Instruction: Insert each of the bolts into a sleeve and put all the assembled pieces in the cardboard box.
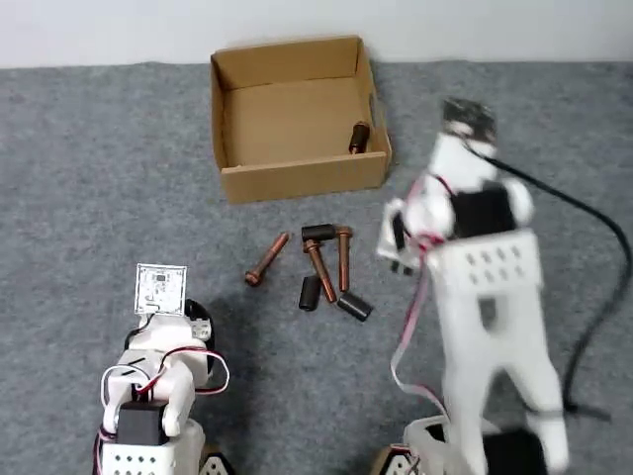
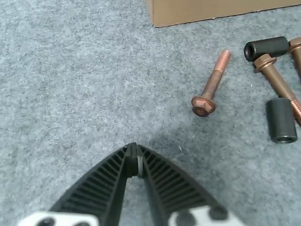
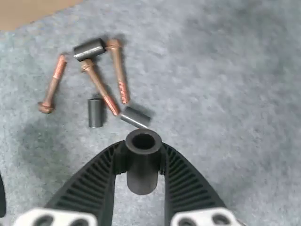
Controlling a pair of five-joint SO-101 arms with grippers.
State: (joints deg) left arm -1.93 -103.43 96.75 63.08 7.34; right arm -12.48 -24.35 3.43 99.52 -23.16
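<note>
Right wrist view: right gripper (image 3: 141,153) clamps a black sleeve (image 3: 142,165), loose bolts (image 3: 100,88) beyond. Left wrist view: left gripper (image 2: 136,154) pinched closed, empty. High view: one assembled piece (image 1: 359,138) lies inside cardboard box (image 1: 307,178).

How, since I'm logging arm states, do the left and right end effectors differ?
The left end effector is shut on nothing; the right end effector is clamped on a black sleeve, its open bore facing the wrist camera. The left hangs over bare carpet near a lone bolt; the right, just short of the loose bolts and sleeves. Both are black, ribbed and point at the carpet.
</note>
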